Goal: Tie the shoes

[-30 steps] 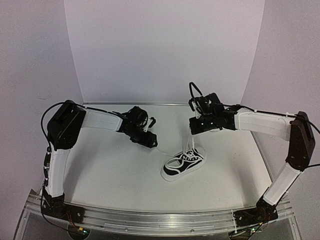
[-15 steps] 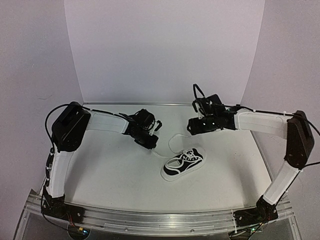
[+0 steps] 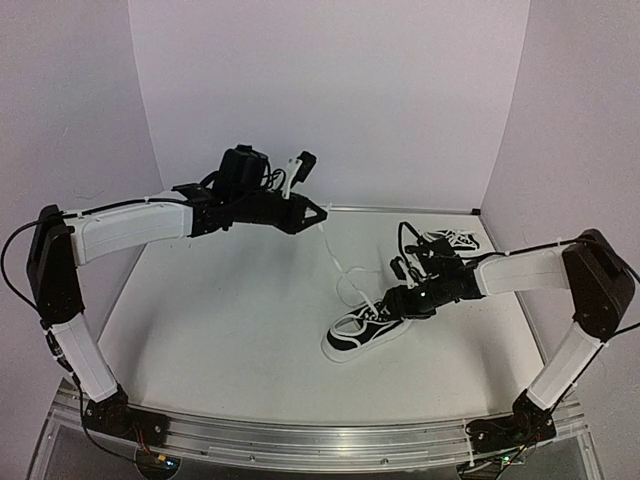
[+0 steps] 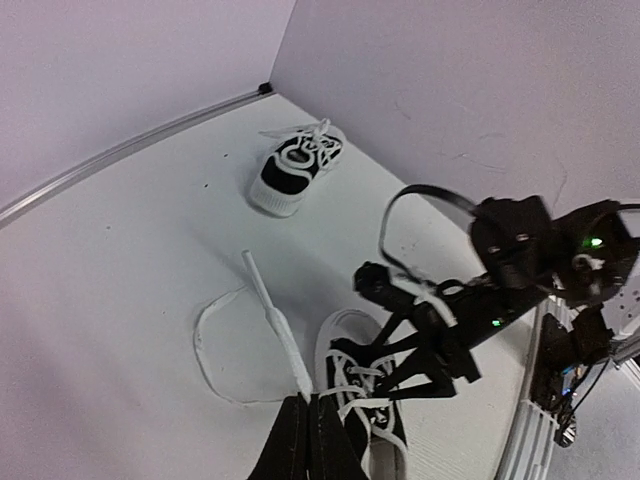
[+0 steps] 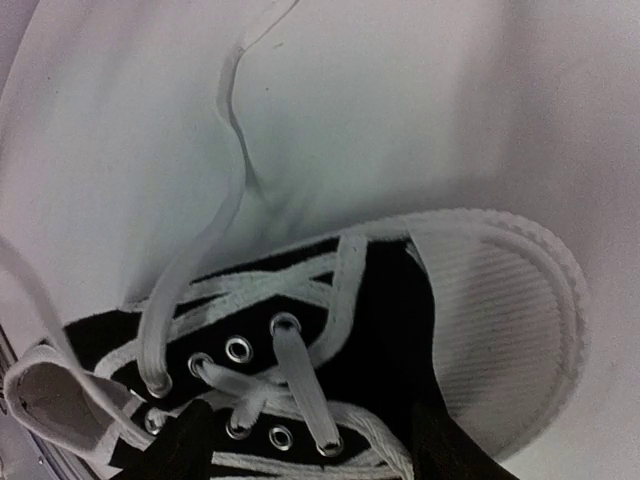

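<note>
Top external: the raised left gripper (image 3: 320, 212) pinches the limp, likely slippery long white lace (image 3: 337, 258) of the small black white-soled sneaker (image 3: 362, 330) on the white table (image 3: 220, 330); the right gripper (image 3: 396, 304) straddles it, parted, empty. Best held near lace ends.

Black and white on a white tabletop (image 3: 230, 330)
The near shoe (image 3: 362, 330) and far shoe (image 4: 290, 178) are black with white soles (image 4: 266, 203) and white laces (image 5: 190, 270); the near toe cap (image 5: 500, 310) is white, finely ribbed, its eyelets (image 5: 238, 348) silver.
</note>
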